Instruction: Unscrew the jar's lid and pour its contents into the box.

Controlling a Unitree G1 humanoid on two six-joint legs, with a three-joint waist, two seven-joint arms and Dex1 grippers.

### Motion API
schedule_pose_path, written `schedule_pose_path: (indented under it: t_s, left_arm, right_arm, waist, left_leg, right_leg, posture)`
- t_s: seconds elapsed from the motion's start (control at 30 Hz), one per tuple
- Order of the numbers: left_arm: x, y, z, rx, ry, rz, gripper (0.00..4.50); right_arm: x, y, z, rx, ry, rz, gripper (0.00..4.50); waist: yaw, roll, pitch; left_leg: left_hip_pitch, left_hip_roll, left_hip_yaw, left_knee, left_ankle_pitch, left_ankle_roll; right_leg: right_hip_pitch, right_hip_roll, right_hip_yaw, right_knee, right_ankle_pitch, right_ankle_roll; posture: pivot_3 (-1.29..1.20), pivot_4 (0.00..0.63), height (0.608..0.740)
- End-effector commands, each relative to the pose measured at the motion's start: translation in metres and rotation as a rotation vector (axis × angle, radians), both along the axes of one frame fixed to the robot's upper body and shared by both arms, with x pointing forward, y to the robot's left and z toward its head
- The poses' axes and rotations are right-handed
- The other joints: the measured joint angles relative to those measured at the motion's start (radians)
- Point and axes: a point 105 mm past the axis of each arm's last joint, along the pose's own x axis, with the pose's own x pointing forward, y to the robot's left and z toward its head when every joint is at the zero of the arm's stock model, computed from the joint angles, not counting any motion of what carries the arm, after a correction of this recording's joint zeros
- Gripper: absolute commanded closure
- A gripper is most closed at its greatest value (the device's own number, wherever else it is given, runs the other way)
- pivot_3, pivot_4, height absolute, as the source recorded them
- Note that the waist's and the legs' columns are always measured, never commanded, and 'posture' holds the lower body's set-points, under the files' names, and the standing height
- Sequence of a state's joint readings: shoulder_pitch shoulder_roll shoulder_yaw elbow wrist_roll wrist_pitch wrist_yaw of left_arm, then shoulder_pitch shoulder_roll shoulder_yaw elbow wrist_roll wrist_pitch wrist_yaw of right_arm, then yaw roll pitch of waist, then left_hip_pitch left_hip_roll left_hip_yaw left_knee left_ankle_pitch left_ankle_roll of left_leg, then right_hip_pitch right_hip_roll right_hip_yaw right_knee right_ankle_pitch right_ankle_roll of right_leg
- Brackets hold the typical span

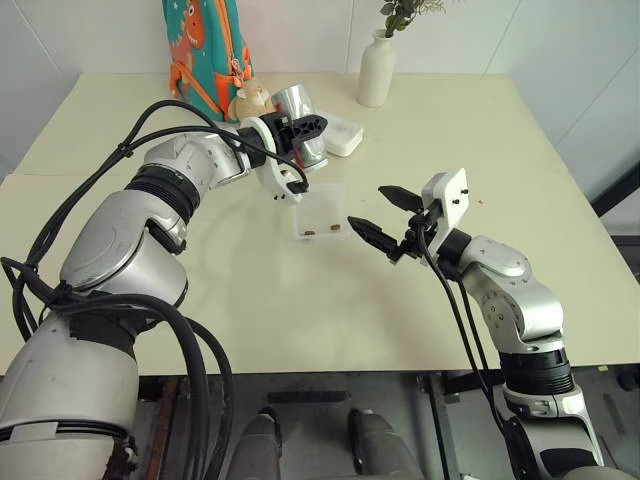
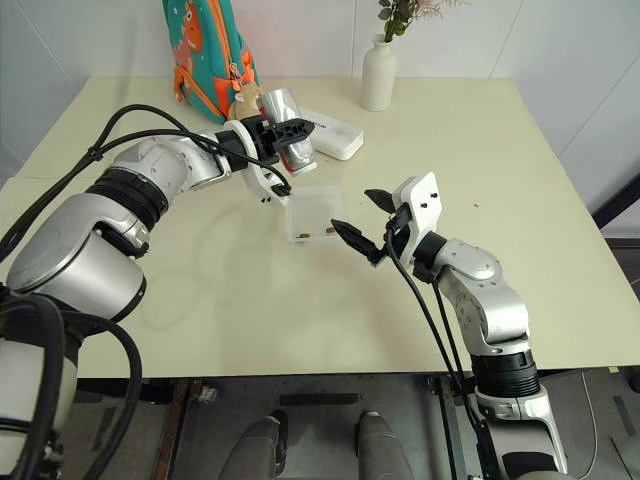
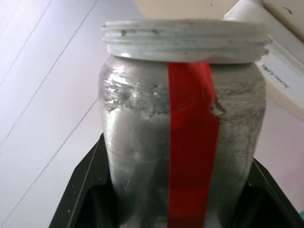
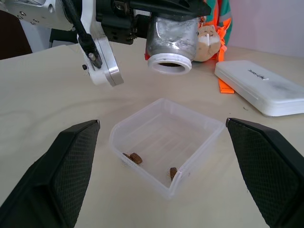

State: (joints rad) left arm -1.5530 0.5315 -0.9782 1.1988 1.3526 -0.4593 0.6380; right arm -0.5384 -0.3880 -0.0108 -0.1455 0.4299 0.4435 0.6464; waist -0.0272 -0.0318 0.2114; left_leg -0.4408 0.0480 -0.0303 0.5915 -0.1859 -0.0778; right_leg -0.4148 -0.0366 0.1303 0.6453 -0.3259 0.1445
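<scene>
Overhead, 1 jar (image 4: pixel 171 35) in clenched left tool (image 1: pixel 300 128); right tool (image 1: pixel 385 212) released; 3 bits (image 4: pixel 135 158) in 1 box (image 4: pixel 199 142).

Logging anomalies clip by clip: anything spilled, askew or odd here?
Nothing spilled: the brown pellets lie inside the clear square plastic box. The left pincer holds the silver red-labelled jar tipped above it, mouth open. The right pincer stands open, holding nothing.

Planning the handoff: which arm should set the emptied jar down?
Left, probably. Its pincer is shut on the jar, tipped above the box holding brown bits. The right pincer stands open, holding nothing.
</scene>
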Motion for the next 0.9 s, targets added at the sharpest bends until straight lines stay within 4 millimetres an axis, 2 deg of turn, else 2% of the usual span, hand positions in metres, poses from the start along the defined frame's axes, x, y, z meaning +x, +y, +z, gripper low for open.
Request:
schedule_pose_path:
  t_s: [0.03,0.13,0.23,0.3,0.43,0.5,0.53,0.67,0.73,0.8,0.9]
  left_arm:
    - [-0.002,0.016,0.018,-0.244,0.128,0.031,2.46]
    - [0.0,0.041,0.025,-0.609,0.356,0.092,2.46]
    - [0.008,0.073,0.019,-1.046,0.624,0.16,2.46]
    - [0.014,0.097,0.007,-1.35,0.783,0.19,2.46]
    - [0.016,0.138,-0.02,-1.947,1.043,0.118,2.46]
    - [0.013,0.162,-0.034,-2.165,1.061,0.095,2.46]
    - [0.011,0.173,-0.042,-2.232,1.051,0.103,2.46]
    - [0.0,0.197,-0.061,-2.385,1.049,0.006,2.46]
    - [-0.003,0.204,-0.073,-2.442,1.046,0.0,2.46]
    - [-0.01,0.21,-0.078,-2.461,1.027,-0.086,2.46]
    - [-0.019,0.221,-0.089,-2.505,1.0,-0.126,2.46]
  right_arm:
    - [-0.007,-0.005,0.015,0.03,-0.051,-0.002,0.02]
    - [-0.008,-0.008,0.014,0.026,-0.049,-0.001,0.02]
    - [-0.01,-0.009,0.014,0.019,-0.053,0.008,0.02]
    - [-0.012,-0.009,0.014,0.006,-0.057,0.019,0.02]
    - [-0.014,-0.009,0.014,-0.032,-0.068,0.041,0.02]
    - [-0.015,-0.008,0.013,-0.057,-0.077,0.052,0.02]
    - [-0.016,-0.008,0.013,-0.067,-0.081,0.056,0.02]
    - [-0.017,-0.006,0.012,-0.091,-0.092,0.07,0.02]
    - [-0.018,-0.005,0.011,-0.101,-0.095,0.072,0.02]
    - [-0.019,-0.004,0.01,-0.106,-0.096,0.074,0.02]
    - [-0.02,-0.004,0.008,-0.111,-0.095,0.075,0.02]
  waist:
    - [-0.001,0.0,0.0]
    - [-0.001,0.0,0.0]
    - [-0.001,0.0,0.0]
    - [-0.001,0.0,0.0]
    - [-0.004,0.0,0.0]
    - [-0.007,0.0,0.0]
    - [-0.01,0.0,0.0]
    - [-0.016,0.0,0.0]
    - [-0.015,0.0,0.0]
    - [-0.014,0.0,0.0]
    - [-0.014,0.0,0.0]
  left_leg:
    - [0.0,0.0,0.0,0.0,0.0,0.0]
    - [0.001,0.0,0.0,0.0,0.0,-0.001]
    - [0.001,0.0,0.0,0.001,0.001,-0.001]
    - [0.001,0.0,0.0,0.002,0.001,-0.001]
    - [0.002,0.0,0.0,0.006,0.001,0.0]
    - [0.003,0.0,-0.001,0.007,0.002,0.0]
    - [0.003,0.0,-0.002,0.007,0.002,0.0]
    - [0.004,0.0,-0.003,0.011,0.002,0.0]
    - [0.004,0.0,-0.004,0.013,0.002,0.0]
    - [0.004,0.0,-0.005,0.016,0.002,0.0]
    - [0.004,0.0,-0.005,0.017,0.002,0.0]
  right_leg:
    - [0.0,0.0,0.0,0.0,0.0,0.0]
    - [0.0,0.0,0.0,0.001,0.0,0.0]
    - [0.0,0.0,0.0,0.002,0.0,0.0]
    - [0.0,0.0,0.0,0.003,0.0,0.0]
    - [0.001,0.0,0.0,0.008,0.0,0.0]
    - [0.001,0.001,0.0,0.011,0.0,0.0]
    - [0.001,0.001,0.0,0.012,0.0,0.0]
    - [0.002,0.001,0.0,0.015,0.0,0.0]
    - [0.003,0.001,-0.001,0.016,0.0,0.0]
    - [0.004,0.001,-0.001,0.016,0.001,0.0]
    - [0.005,0.001,-0.001,0.016,0.002,0.0]
  posture:
    - [0.0,0.15,0.74]
    - [0.0,0.15,0.74]
    - [0.0,0.15,0.74]
    - [0.0,0.15,0.74]
    - [0.0,0.15,0.74]
    - [0.0,0.15,0.74]
    - [0.0,0.15,0.74]
    - [0.0,0.15,0.74]
    - [0.0,0.15,0.74]
    - [0.0,0.15,0.74]
    - [0.0,0.15,0.74]
